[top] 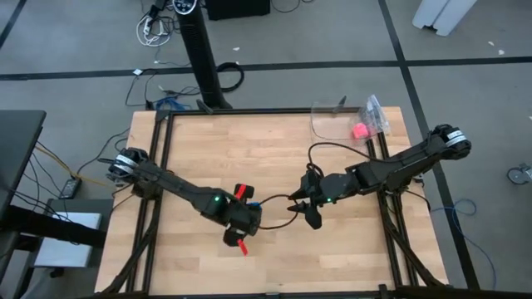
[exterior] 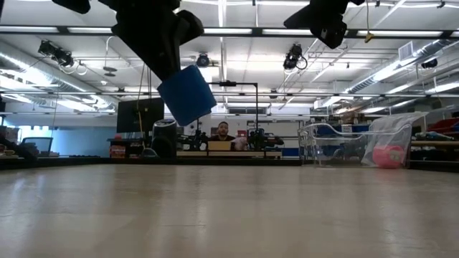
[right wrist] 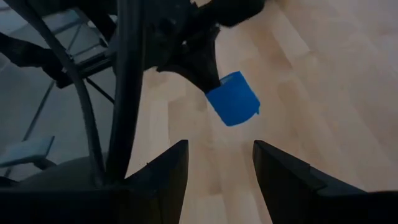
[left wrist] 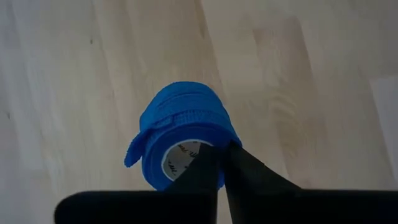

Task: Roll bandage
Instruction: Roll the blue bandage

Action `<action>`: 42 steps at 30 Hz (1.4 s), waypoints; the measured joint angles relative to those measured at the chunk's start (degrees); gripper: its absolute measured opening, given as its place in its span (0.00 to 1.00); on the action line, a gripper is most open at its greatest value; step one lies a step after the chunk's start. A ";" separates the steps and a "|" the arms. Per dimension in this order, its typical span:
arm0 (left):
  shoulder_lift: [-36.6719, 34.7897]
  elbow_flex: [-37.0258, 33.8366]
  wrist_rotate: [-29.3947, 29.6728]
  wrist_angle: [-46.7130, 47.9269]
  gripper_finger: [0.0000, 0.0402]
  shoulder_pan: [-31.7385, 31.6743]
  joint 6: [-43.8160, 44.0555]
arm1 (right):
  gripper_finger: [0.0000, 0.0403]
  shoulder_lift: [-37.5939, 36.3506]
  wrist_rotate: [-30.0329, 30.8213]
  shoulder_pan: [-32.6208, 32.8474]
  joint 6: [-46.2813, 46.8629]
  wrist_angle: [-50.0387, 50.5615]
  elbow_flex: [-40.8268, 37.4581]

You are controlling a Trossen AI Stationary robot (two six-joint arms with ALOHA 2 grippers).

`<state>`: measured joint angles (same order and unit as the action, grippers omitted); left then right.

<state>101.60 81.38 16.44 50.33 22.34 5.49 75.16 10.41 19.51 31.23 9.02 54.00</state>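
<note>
The bandage (left wrist: pixel 183 140) is a bright blue coil with a hollow white core, wound up with a short loose tab at its outer edge. It is held clear of the table (top: pixel 274 149), above the middle of the wooden top; the low view shows it hanging tilted in the air with open space beneath it. The left gripper (left wrist: pixel 221 163) is closed on the bandage, its two dark fingers pinching the wall of the coil at the rim of the core. The right gripper (right wrist: pixel 216 163) stands just beside the bandage, on the side facing the table's right edge, apart from it and not touching. Its fingers are about half open with nothing between them, and the bandage lies ahead of the gap. A pink ball (top: pixel 360 130) lies in a clear plastic bag (top: pixel 376 115) at the table's far right corner, well apart from the bandage. In the low view, a person (exterior: pixel 223 132) sits in the room beyond the table.
</note>
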 joint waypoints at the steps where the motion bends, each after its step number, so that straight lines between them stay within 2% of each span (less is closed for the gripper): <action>1: 0.00 0.00 -0.23 0.00 0.05 -0.32 0.41 | 0.46 0.27 -0.03 0.04 -0.01 -0.24 0.00; 6: 0.00 0.00 -1.11 0.01 0.10 -1.47 0.79 | 0.46 0.68 -0.13 0.73 0.01 -0.31 0.00; 15: 0.02 -0.02 -8.44 0.26 0.10 -3.55 0.79 | 0.46 0.68 0.24 1.87 -0.85 -0.72 0.00; 20: 0.04 -0.04 -8.10 0.22 0.11 -4.28 1.01 | 0.46 0.68 1.25 2.80 -1.39 -0.77 0.00; 23: 0.04 -0.07 -7.75 0.15 0.15 -4.26 1.98 | 0.46 0.68 3.88 3.79 -1.68 -0.77 0.00; 28: 0.04 -0.07 -7.69 0.18 0.24 -4.26 2.28 | 0.46 0.68 4.15 4.83 -1.76 -0.75 0.00; 31: 0.04 -0.07 -7.57 0.33 0.25 -4.26 2.28 | 0.46 0.68 5.85 5.73 -1.74 -0.75 0.00; 35: 0.07 -0.07 -7.45 0.33 0.18 -4.26 1.96 | 0.46 0.68 6.49 6.89 -1.80 -0.75 0.00; 39: 0.07 -0.08 -6.32 0.13 0.04 -4.26 0.71 | 0.46 0.68 8.65 8.12 -1.63 -1.65 -0.80; 42: 0.09 -0.09 -5.78 -0.32 0.02 -4.26 0.71 | 0.46 0.68 9.38 8.73 -1.24 -3.75 -2.88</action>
<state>101.69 81.30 10.66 50.01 18.09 6.20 75.83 19.79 28.24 29.99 5.27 51.11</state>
